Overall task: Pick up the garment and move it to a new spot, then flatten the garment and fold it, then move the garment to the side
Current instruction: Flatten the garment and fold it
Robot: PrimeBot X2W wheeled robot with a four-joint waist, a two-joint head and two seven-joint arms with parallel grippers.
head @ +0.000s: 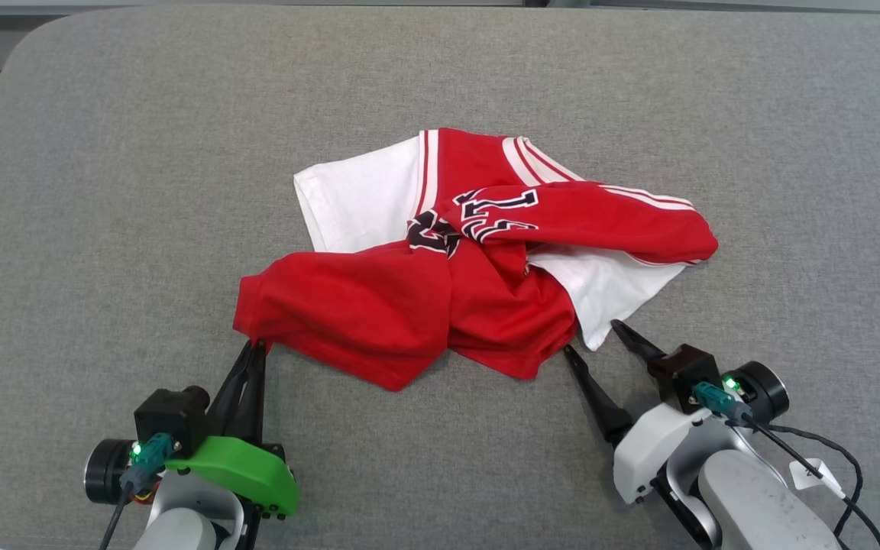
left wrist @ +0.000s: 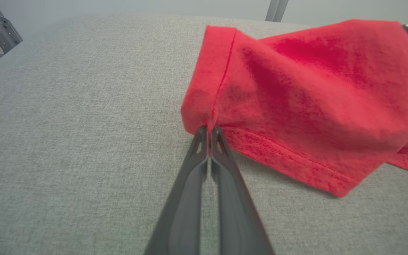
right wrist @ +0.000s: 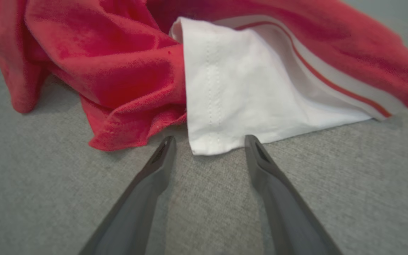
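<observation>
1. The garment [head: 379,305] [left wrist: 313,88] [right wrist: 119,71], a red and white jersey, lies crumpled mid-counter [head: 104,191].
2. The left tool [head: 257,345] [left wrist: 209,129] is closed, its tips pinching the red hem corner at the garment's near left edge.
3. The right tool [head: 590,336] [right wrist: 209,139] is spread wide and grips nothing.
4. Its tips sit at the garment's near right edge, on either side of the white sleeve corner [head: 600,294] [right wrist: 218,106].
5. The red folds lie just left of the right tool's left finger.
</observation>
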